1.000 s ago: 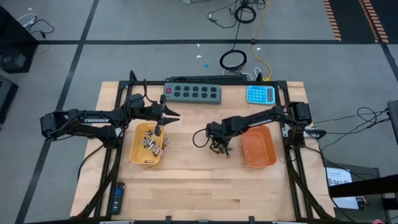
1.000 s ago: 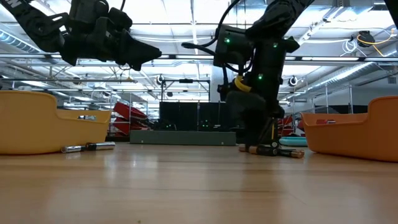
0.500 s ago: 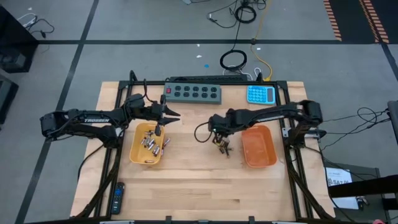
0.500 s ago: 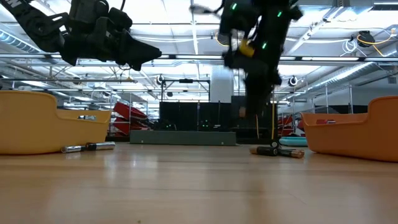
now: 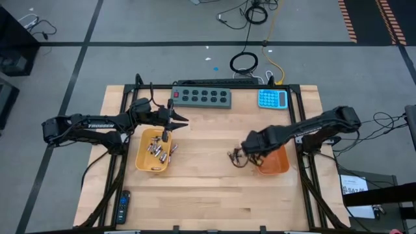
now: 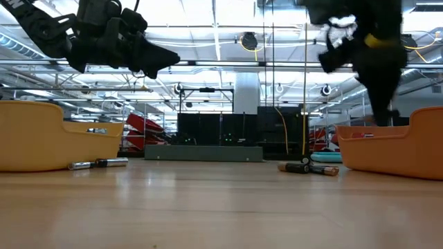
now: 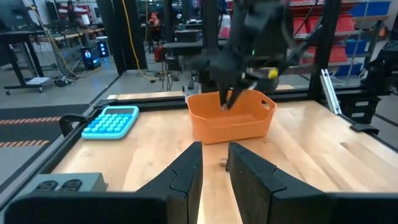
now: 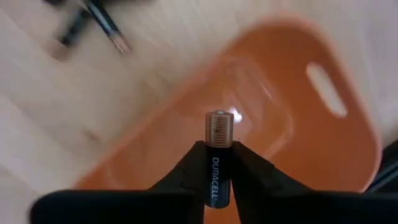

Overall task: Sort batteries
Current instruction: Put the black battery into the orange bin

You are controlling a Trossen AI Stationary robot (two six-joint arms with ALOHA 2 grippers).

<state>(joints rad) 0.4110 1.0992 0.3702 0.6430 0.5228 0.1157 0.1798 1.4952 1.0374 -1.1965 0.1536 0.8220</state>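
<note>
Delivery was the step in hand: the right end effector (image 8: 214,163) clenched a dark battery (image 8: 217,155) above the orange tray (image 8: 298,124); release came next. The left end effector (image 7: 214,165), nearly closed and empty, waited above the yellow tray (image 5: 142,156).

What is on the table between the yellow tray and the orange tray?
Mostly bare wood. In the high view, only a few loose batteries lie just beside each tray; nothing else sits between them.
</note>
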